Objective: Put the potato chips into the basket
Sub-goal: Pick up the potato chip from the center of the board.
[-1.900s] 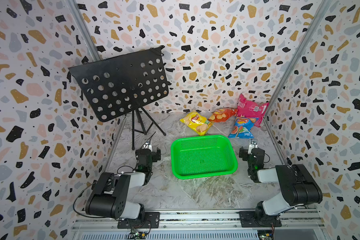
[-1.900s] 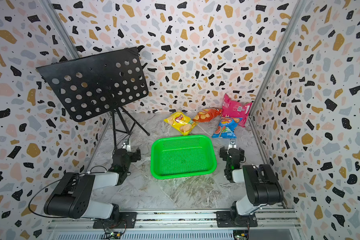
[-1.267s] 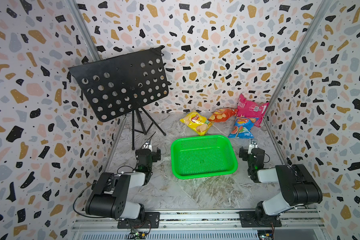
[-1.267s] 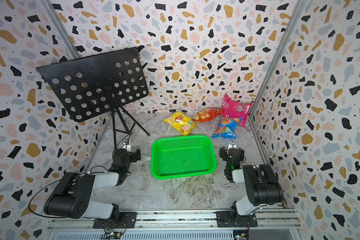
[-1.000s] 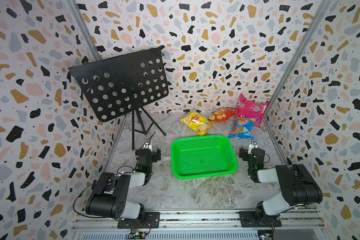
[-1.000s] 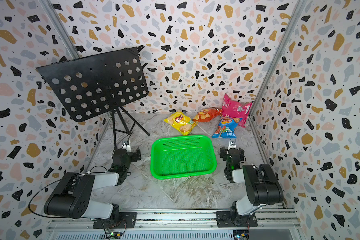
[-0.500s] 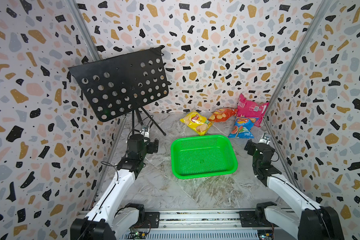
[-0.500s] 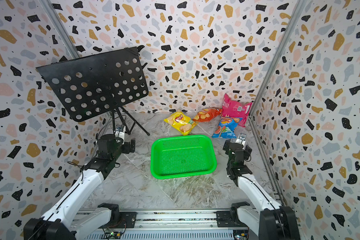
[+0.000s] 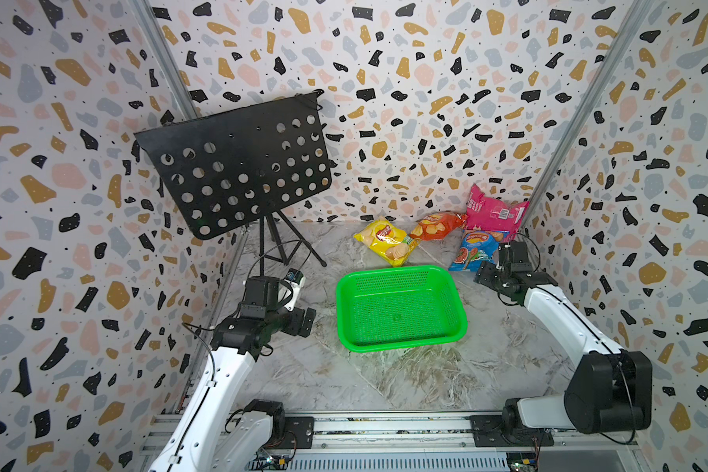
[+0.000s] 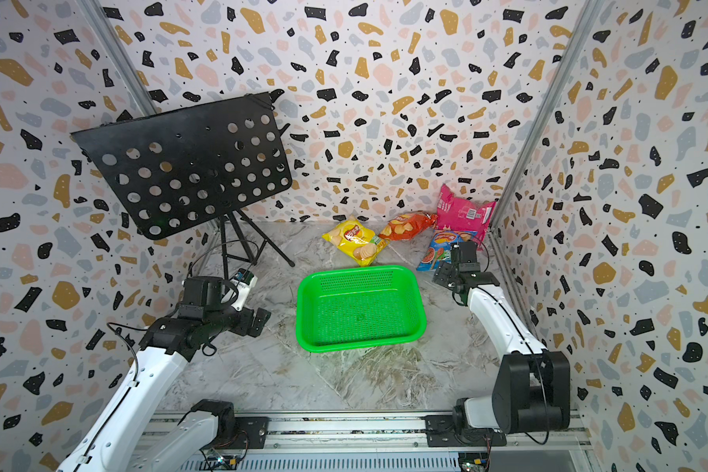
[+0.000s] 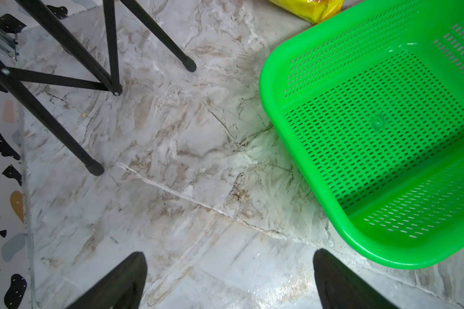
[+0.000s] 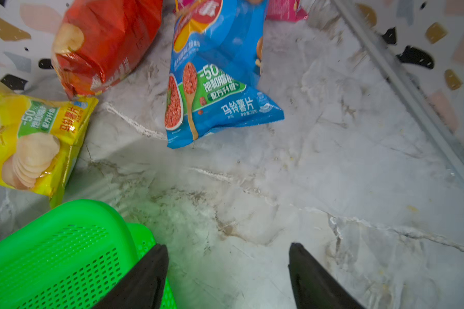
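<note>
The green basket (image 9: 401, 345) (image 10: 360, 345) sits mid-table with nothing in it. Behind it lie the potato chips: a yellow bag (image 9: 385, 241), an orange-red bag (image 9: 438, 224), a blue bag (image 9: 477, 249) and a pink bag (image 9: 493, 212) against the back wall. My right gripper (image 9: 482, 278) (image 12: 227, 247) hovers open between the basket's back right corner (image 12: 73, 214) and the blue bag (image 12: 220, 80), holding nothing. Left of the basket (image 11: 279, 88), my left gripper (image 9: 306, 322) (image 11: 227, 254) is open over bare table.
A black perforated music stand (image 9: 238, 171) on a tripod stands at the back left, its feet (image 11: 93, 167) close to my left gripper. An aluminium rail (image 12: 413, 88) runs along the right wall. Patterned walls close in three sides.
Both arms have unfolded from their tucked rest pose and reached out. The right gripper has moved back toward the blue bag. The left gripper now hangs beside the basket.
</note>
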Available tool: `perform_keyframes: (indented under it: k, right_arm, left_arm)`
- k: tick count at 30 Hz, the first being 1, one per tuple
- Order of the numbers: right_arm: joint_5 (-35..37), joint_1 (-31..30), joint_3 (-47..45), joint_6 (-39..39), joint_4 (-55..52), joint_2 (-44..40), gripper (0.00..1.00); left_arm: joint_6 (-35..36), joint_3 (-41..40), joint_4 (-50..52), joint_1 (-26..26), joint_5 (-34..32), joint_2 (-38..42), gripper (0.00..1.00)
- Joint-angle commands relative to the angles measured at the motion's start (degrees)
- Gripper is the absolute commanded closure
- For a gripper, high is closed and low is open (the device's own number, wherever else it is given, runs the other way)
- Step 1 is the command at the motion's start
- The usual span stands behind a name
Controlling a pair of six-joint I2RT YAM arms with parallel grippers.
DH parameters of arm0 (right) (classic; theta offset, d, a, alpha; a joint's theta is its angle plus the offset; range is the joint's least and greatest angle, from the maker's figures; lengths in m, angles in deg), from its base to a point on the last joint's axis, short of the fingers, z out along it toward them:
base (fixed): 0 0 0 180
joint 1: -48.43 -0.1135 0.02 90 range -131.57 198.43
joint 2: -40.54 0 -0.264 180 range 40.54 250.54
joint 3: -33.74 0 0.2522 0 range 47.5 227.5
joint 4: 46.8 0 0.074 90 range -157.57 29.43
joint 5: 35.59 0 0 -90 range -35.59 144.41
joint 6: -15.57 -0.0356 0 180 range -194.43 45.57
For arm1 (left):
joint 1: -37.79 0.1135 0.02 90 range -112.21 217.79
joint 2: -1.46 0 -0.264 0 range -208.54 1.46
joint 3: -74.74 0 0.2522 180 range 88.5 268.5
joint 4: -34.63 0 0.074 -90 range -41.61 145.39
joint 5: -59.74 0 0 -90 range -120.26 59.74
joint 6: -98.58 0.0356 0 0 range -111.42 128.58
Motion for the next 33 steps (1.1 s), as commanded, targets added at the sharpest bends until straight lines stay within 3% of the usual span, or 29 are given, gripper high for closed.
perform_keyframes:
  k: [1, 5, 18, 21, 23, 33]
  right_arm:
    - [-4.3, 3.3, 4.8, 0.1, -5.5, 3.2, 0.25]
    - [-7.5, 6.3, 11.9, 1.8, -7.1, 9.8, 0.32]
    - [-12.4, 10.7, 31.1, 4.9, -9.8, 26.9, 0.38]
    - [-13.3, 11.3, 34.0, 4.9, -9.8, 30.2, 0.38]
    - [-15.1, 11.6, 36.0, 5.3, -9.9, 32.2, 0.45]
    - [-19.9, 11.7, 38.5, 5.3, -9.5, 37.1, 0.46]
  left_arm:
    - [1.3, -1.0, 0.1, 0.3, 1.1, -0.7, 0.0]
    - [1.7, -0.7, 0.7, 0.3, 1.6, -1.8, 0.0]
    - [2.1, -0.9, 0.9, 0.3, 2.7, -2.1, 0.0]
    - [2.2, -0.9, 0.9, 0.3, 2.9, -1.7, 0.0]
    - [2.2, -1.0, 0.8, 0.3, 3.3, -1.6, 0.0]
    - [2.2, -1.0, 0.8, 0.3, 3.0, -1.5, 0.0]
